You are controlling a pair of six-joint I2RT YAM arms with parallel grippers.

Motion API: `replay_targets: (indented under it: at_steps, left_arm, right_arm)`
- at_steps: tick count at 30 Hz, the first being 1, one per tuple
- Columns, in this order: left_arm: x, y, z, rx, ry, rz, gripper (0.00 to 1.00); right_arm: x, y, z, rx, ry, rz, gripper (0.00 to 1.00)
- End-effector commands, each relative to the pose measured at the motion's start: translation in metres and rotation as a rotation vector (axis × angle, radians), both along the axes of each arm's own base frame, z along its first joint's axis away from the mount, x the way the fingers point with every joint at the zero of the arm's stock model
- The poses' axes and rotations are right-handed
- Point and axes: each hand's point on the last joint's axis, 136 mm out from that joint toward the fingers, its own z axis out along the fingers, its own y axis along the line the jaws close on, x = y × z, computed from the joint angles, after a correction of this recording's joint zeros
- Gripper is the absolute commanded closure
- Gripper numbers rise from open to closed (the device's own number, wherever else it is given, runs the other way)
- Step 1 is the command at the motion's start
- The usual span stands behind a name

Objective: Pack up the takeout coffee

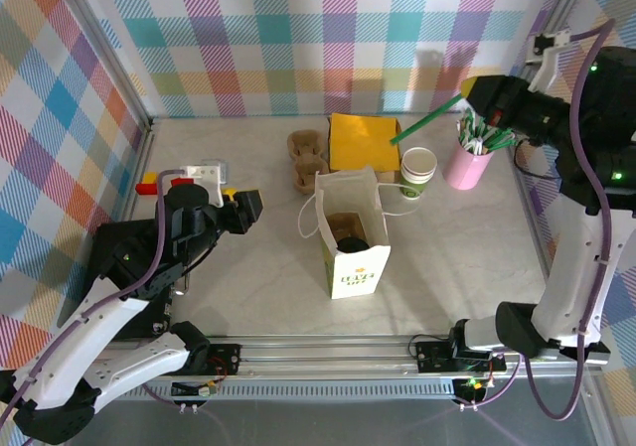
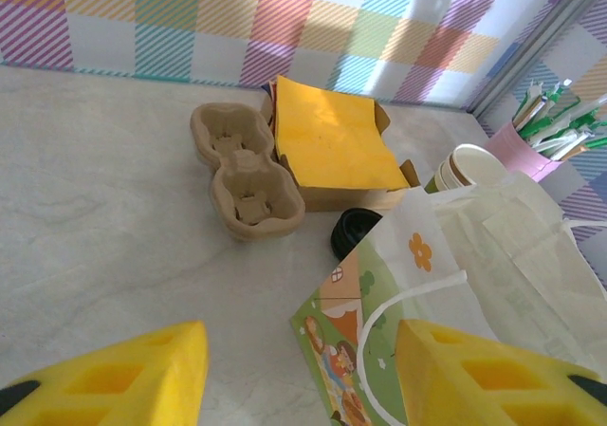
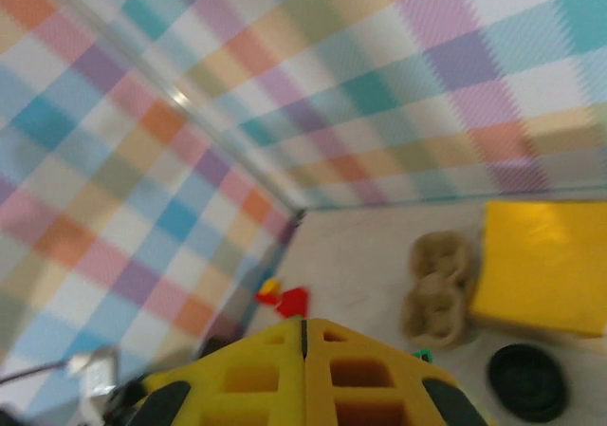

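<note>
The illustrated paper bag (image 1: 354, 242) stands open mid-table. A round black lid (image 1: 350, 244) shows in its mouth, which I take for the takeout coffee; the cup body is hidden. Another black lid (image 2: 356, 231) peeks past the bag's edge (image 2: 379, 303) in the left wrist view, and it shows as a black lid (image 3: 527, 380) in the right wrist view. My left gripper (image 1: 243, 206) is open and empty, left of the bag, its yellow fingers (image 2: 104, 379) wide apart. My right gripper (image 1: 469, 90) hangs high at the back right, shut on a green straw (image 1: 427, 120).
A lidless cream-and-green cup (image 1: 417, 171) and a pink cup of straws (image 1: 467, 163) stand back right. A yellow napkin box (image 1: 363, 140) and a cardboard cup carrier (image 1: 308, 158) sit behind the bag. Small red and yellow blocks (image 1: 149, 180) lie at the left wall.
</note>
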Motion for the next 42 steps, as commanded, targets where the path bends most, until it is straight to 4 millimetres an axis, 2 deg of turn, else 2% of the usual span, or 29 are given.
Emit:
replay_targets:
  at_steps: [1,7,11,17,29,37,42]
  left_arm:
    - [0.001,-0.004,-0.001,-0.028,0.010,-0.010,0.46]
    - [0.001,-0.008,-0.003,-0.045,0.026,-0.016,0.48]
    - [0.002,-0.009,-0.005,-0.051,0.034,-0.016,0.48]
    - [0.003,-0.012,-0.008,-0.055,0.044,-0.020,0.49]
    - [0.004,-0.013,-0.014,-0.053,0.058,-0.020,0.49]
    - [0.004,-0.013,-0.016,-0.053,0.061,-0.020,0.49]
    - [0.004,-0.014,-0.018,-0.051,0.066,-0.020,0.49]
  right_arm:
    - [-0.022,0.031,-0.004,0.032,0.032,0.144,1.00]
    - [-0.032,0.063,-0.050,-0.096,0.141,0.198,1.00]
    - [-0.032,0.074,-0.084,-0.180,0.201,0.194,1.00]
    - [-0.032,0.089,-0.123,-0.324,0.239,0.185,1.00]
    - [-0.025,0.123,-0.181,-0.607,0.282,0.196,1.00]
    - [-0.018,0.135,-0.210,-0.632,0.350,0.191,1.00]
    - [-0.022,0.138,-0.227,-0.615,0.413,0.190,1.00]
